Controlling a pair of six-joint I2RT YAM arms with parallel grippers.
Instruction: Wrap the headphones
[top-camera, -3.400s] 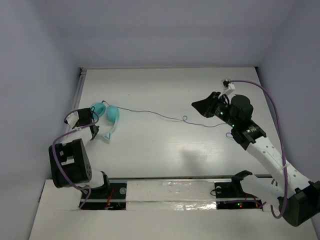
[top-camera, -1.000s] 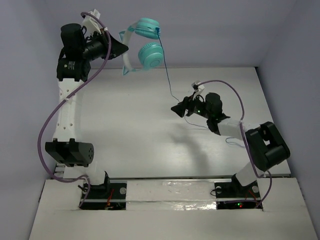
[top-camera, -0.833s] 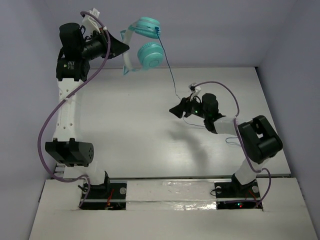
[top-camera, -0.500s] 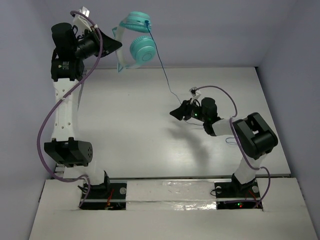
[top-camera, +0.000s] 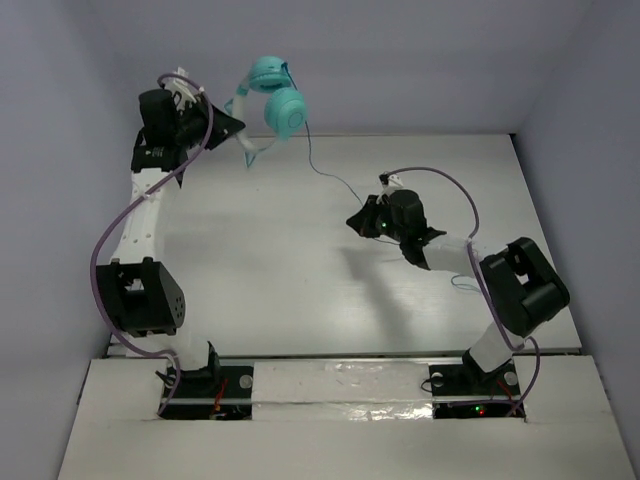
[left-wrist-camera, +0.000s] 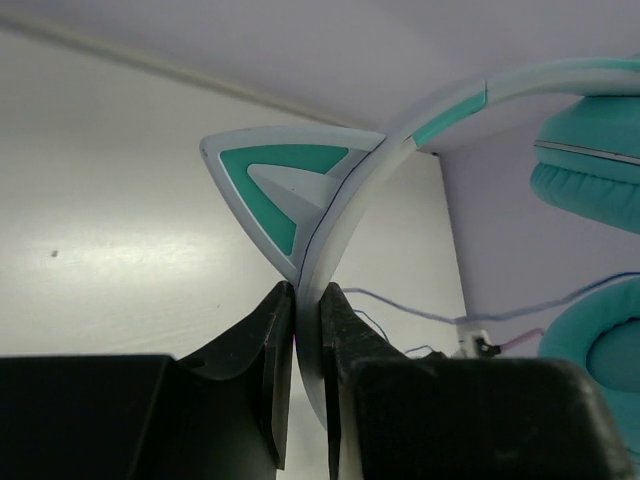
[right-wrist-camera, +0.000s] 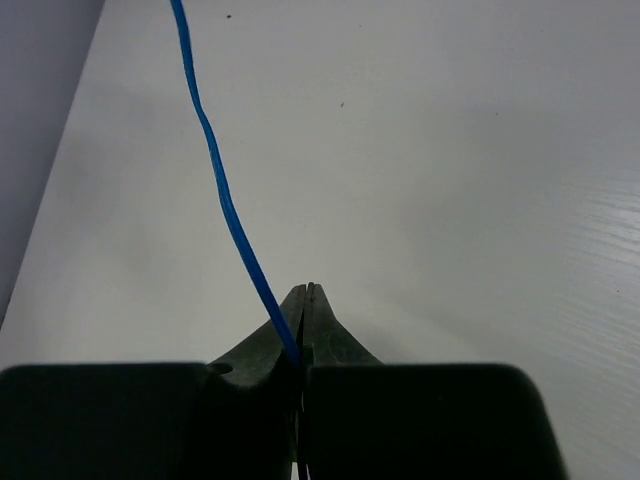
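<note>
While the left tool (top-camera: 237, 128) clamps the headband (left-wrist-camera: 360, 190), holding the headphones (top-camera: 283, 105) high above the bench's (top-camera: 250, 270) far-left corner, their cord (top-camera: 325, 176) slants down and rightward to the right tool (top-camera: 355, 221), pinched shut upon it.

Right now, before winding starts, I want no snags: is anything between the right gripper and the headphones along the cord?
Nothing visible. The left gripper clamps the headband, holding the headphones in the air, and the cord runs free from them down to the right gripper, which is shut on it.
</note>
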